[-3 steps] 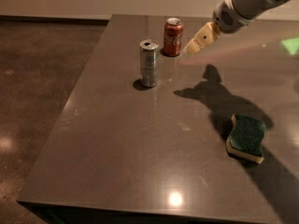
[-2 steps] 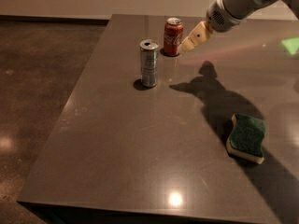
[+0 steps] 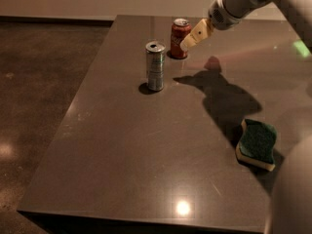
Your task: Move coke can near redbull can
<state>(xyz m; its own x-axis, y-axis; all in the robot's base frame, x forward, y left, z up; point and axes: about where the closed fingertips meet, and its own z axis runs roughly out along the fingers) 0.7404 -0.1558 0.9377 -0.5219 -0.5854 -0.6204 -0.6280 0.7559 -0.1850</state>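
The coke can point(image 3: 179, 38), short and red with white script and a silver top, stands upright near the far edge of the dark table point(image 3: 122, 145). The redbull can point(image 3: 155, 66), tall, slim and silver-grey, stands upright a little in front of it and to its left. My gripper point(image 3: 191, 39) comes in from the upper right and hangs just to the right of the coke can, its cream tip at the can's right side. I cannot tell whether it touches the can.
A green and yellow sponge point(image 3: 257, 143) lies on the table at the right. The arm's shadow point(image 3: 219, 94) falls across the table between the cans and the sponge. The table's left edge drops to a dark floor point(image 3: 39, 82).
My gripper has moved left and slightly down, closing in on the right side of the coke can. Both cans and the sponge have stayed put.
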